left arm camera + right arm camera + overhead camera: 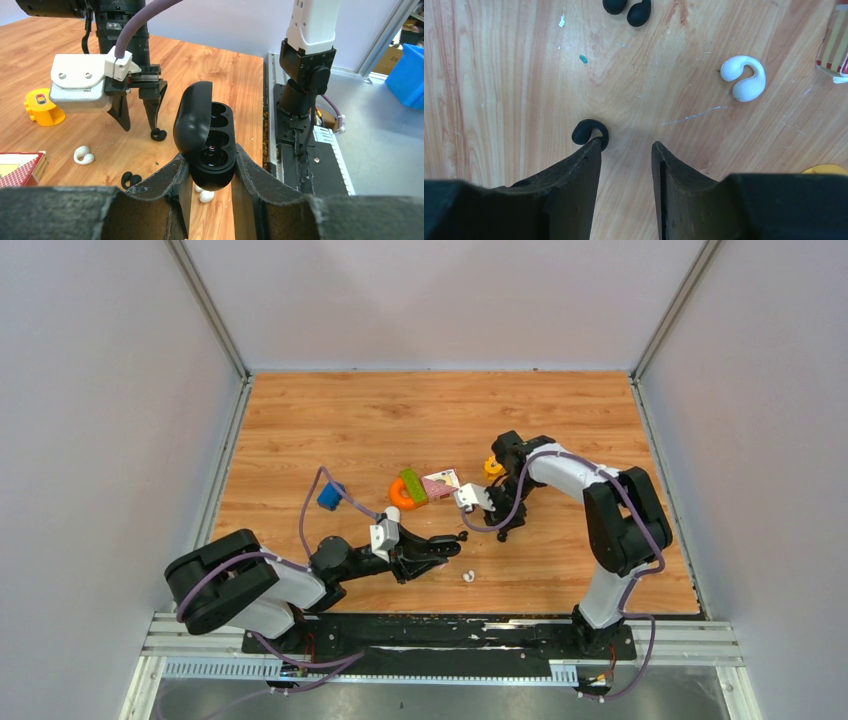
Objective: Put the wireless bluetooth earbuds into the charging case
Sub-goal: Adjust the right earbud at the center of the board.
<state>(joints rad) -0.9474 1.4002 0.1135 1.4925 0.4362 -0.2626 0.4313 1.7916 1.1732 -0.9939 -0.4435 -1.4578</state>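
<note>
The only print in sight, a small mark on the white camera housing (80, 87) at the right wrist, is too small to read. The earbuds are C-shaped hooks with a bulb at each end, and all four lie loose on the wooden table (560, 420). One black earbud (590, 134) touches the tip of one finger of the right gripper (626, 145), whose jaws stand apart with bare wood between them. A second black earbud (628, 7) lies near it. A glossy white earbud (745, 77) rests near a red patterned box (20, 167), and another white earbud (205, 195) lies on the wood below the black charging case (207, 135). The left gripper (211, 156) clamps that case by its lower end and holds it tilted above the table with the lid hinged open. Its round wells show only dark glossy hollows. A yellow toy block (44, 106) sits beyond the box.
</note>
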